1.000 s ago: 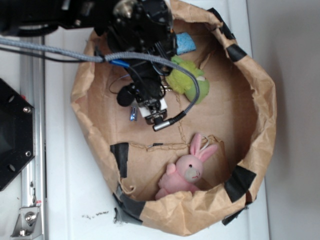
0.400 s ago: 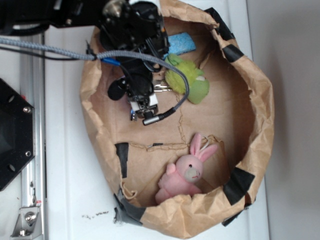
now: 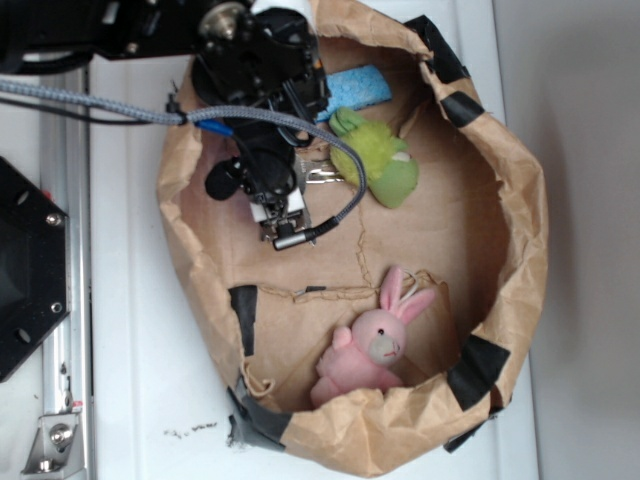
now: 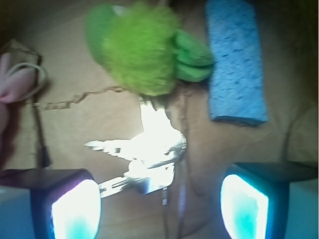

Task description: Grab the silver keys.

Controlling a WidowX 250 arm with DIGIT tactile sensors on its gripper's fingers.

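The silver keys lie flat on the brown paper floor of the bag, glaring bright in the wrist view, just below the green plush toy. In the exterior view the keys peek out beside the black arm. My gripper hangs over them, open, its two pale fingers wide apart. The keys sit just ahead of the gap, one key tip reaching toward the left finger. Nothing is held.
A blue sponge lies beyond the green plush. A pink plush rabbit sits at the near side of the crumpled paper bag, whose raised walls ring everything. The arm's grey cable trails left.
The arm and gripper have shifted left and toward the bag's far rim over the last second. The toys and sponge have stayed put.
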